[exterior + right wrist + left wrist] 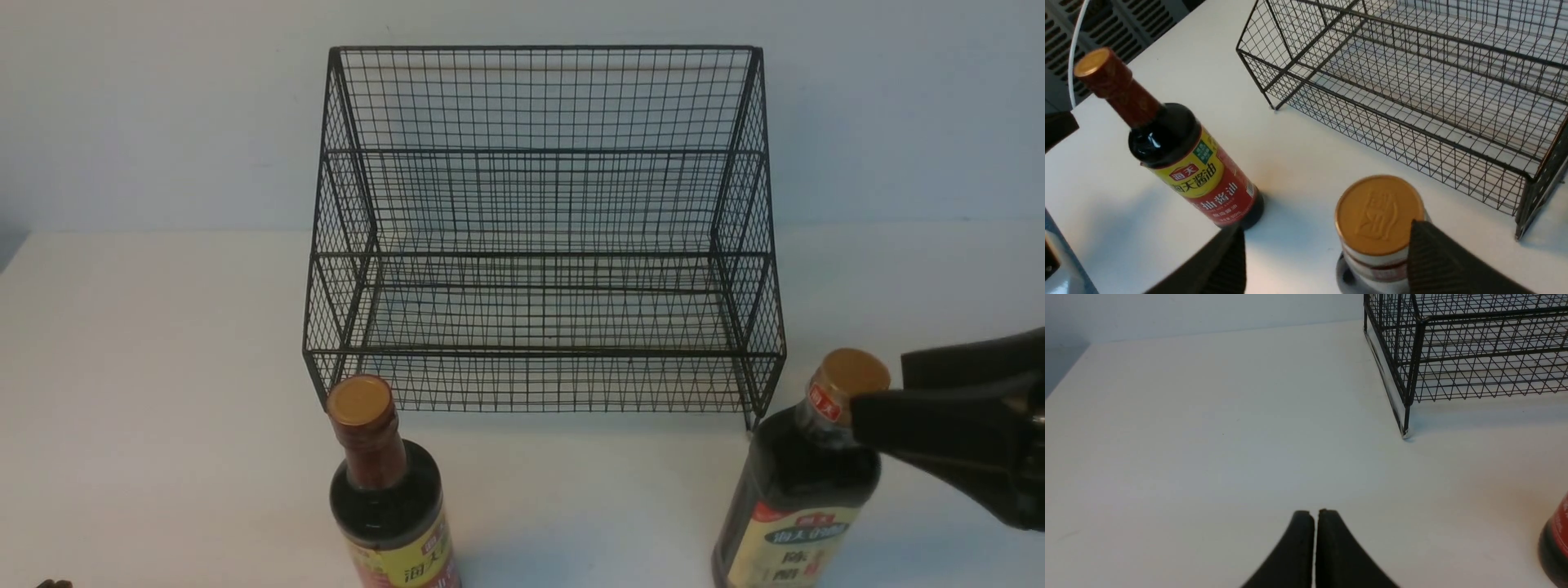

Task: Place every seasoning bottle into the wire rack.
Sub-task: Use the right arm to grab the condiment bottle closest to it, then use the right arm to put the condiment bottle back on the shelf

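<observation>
The cream-labelled vinegar bottle (804, 482) stands on the table (163, 367) just outside the wire rack (543, 359), at its front right corner. My right gripper (1326, 228) straddles the gold cap (1378, 214), jaws wide: one finger at the cap, the other well clear. I'd centre on the neck, close, lift above the low front rail, then move in. The soy sauce bottle (388, 498) stands well to the left, so the path looks open. My left gripper (1314, 516) is pinched together, holding nothing.
</observation>
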You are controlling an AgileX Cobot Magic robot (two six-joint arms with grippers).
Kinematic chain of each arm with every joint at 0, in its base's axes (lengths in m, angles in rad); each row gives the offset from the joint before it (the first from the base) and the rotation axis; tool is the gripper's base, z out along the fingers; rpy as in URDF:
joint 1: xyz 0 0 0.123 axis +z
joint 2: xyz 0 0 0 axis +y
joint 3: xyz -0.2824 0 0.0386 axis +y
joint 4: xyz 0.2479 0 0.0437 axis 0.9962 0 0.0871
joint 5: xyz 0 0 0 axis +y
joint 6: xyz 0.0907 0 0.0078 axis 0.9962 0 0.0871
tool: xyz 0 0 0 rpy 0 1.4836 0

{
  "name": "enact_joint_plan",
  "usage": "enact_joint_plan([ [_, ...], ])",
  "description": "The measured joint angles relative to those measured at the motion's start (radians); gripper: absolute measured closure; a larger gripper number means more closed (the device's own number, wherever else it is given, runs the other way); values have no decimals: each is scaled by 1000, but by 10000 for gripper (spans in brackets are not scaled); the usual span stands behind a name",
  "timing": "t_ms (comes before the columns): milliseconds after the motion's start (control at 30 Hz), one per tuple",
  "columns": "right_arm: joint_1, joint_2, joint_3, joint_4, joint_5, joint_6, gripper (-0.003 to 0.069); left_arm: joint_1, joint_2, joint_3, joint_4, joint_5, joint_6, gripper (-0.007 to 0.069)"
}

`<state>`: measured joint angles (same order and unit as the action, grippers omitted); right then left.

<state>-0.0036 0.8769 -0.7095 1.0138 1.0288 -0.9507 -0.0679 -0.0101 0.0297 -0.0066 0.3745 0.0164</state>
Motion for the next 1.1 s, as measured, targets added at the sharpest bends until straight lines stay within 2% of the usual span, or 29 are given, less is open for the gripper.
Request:
enact_joint_plan([
  [200, 0, 103, -1, -9, -44, -3, 109, 0, 0, 0, 0, 0, 0, 629],
  [333, 6, 147, -1, 22, -44, -13, 106, 0, 0, 0, 0, 0, 0, 629],
  [600, 90, 213, -1, 42, -106, -67, 106, 0, 0, 0, 0, 0, 0, 629],
  [733, 95, 216, -1, 20, -114, -69, 155, 0, 0, 0, 0, 0, 0, 629],
  [833, 96, 216, -7, -4, -116, -62, 249, 0, 0, 0, 0, 0, 0, 629],
  [867, 97, 216, -8, -4, -116, -62, 249, 0, 0, 0, 0, 0, 0, 629],
  [933, 96, 216, -21, -19, -98, -49, 320, 0, 0, 0, 0, 0, 0, 629],
  [1067, 96, 216, -36, -35, -3, -16, 321, 0, 0, 0, 0, 0, 0, 629],
  [1100, 97, 216, -55, -63, 67, 13, 327, 0, 0, 0, 0, 0, 0, 629],
])
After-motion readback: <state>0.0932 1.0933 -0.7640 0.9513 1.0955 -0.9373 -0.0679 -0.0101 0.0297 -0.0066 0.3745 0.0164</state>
